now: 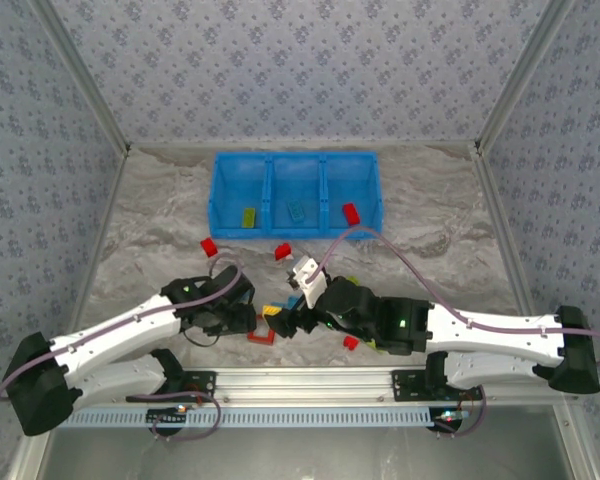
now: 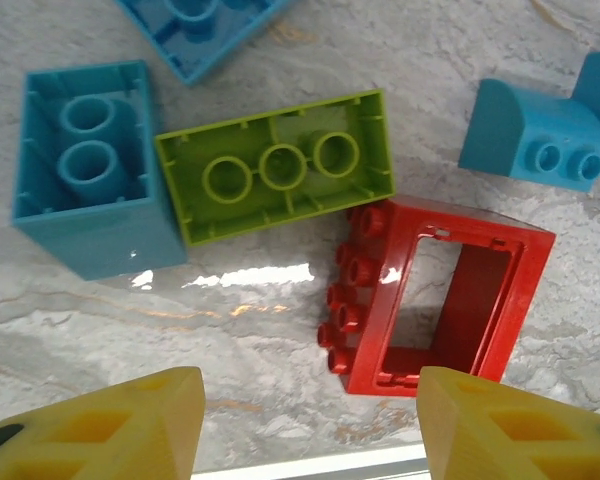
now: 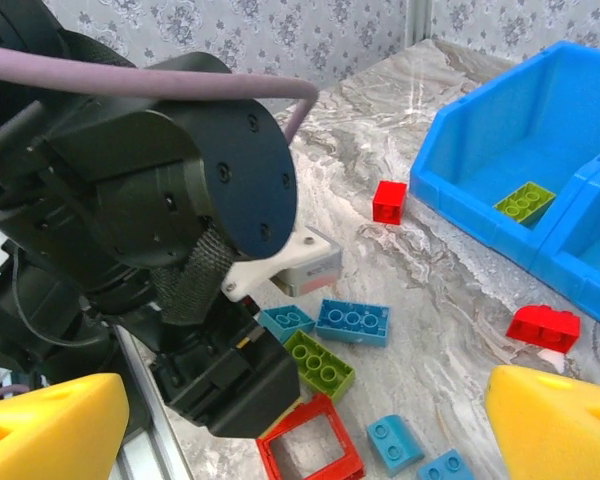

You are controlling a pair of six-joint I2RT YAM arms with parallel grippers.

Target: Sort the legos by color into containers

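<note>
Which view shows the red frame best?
Left wrist: the red frame lies close, whole and unblocked beside a green brick. Right wrist cuts it off at the bottom edge; top external shows it tiny.

Legos (image 2: 280, 165) crowd the left wrist view's upper half (red frame (image 2: 380, 290) lower right); bare table (image 2: 130, 330) lower left lies open.

You are viewing a grey-marbled tabletop (image 1: 430, 200) lying between walls (image 1: 300, 60) papered in a blue-grey floral pattern, with a pale corner post (image 1: 85, 75) slanting upward at each far corner and an aluminium rail (image 1: 310, 380) running along the near edge.
</note>
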